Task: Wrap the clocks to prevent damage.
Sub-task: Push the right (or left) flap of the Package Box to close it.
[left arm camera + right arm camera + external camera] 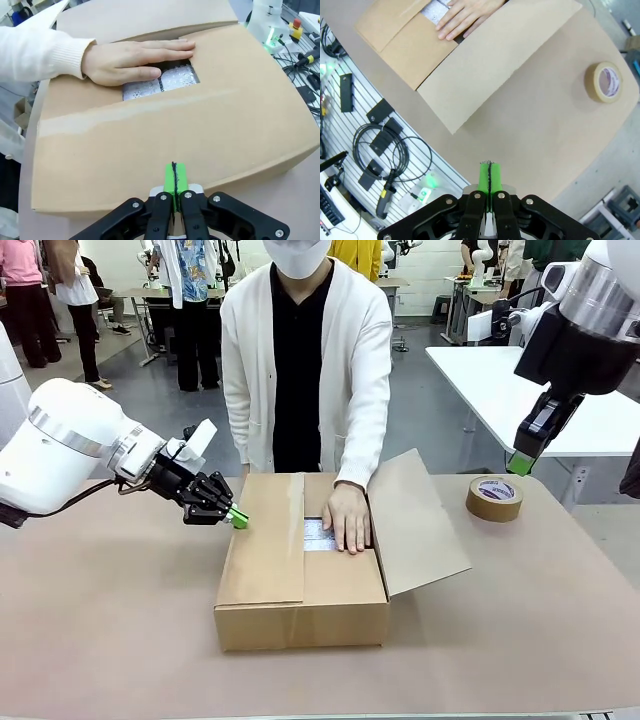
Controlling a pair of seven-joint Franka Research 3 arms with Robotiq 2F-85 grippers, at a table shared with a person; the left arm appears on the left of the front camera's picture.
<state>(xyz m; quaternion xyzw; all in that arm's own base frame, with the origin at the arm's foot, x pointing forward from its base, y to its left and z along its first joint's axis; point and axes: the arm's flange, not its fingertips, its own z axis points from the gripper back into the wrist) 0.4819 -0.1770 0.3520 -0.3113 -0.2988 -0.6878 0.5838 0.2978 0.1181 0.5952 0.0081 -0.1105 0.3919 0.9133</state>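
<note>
At the centre of the table (pixel 100 620), the cardboard box (pixel 300 615) holds the wrapped clocks (pixel 160 84), visible through the gap between its flaps beneath the person's hand (pixel 348 520). The left gripper (pixel 238 519), pads pressed together and empty, sits just beside the box's left top edge. The right gripper (pixel 519 464), likewise closed on nothing, hangs high over the table's right side. Closing well probably means folding the raised right flap (pixel 420 525) over gently (once the hand clears), without pressing on the bundles.

No legible txt anywhere; print on tape roll (pixel 494 498) core label too small to read.
</note>
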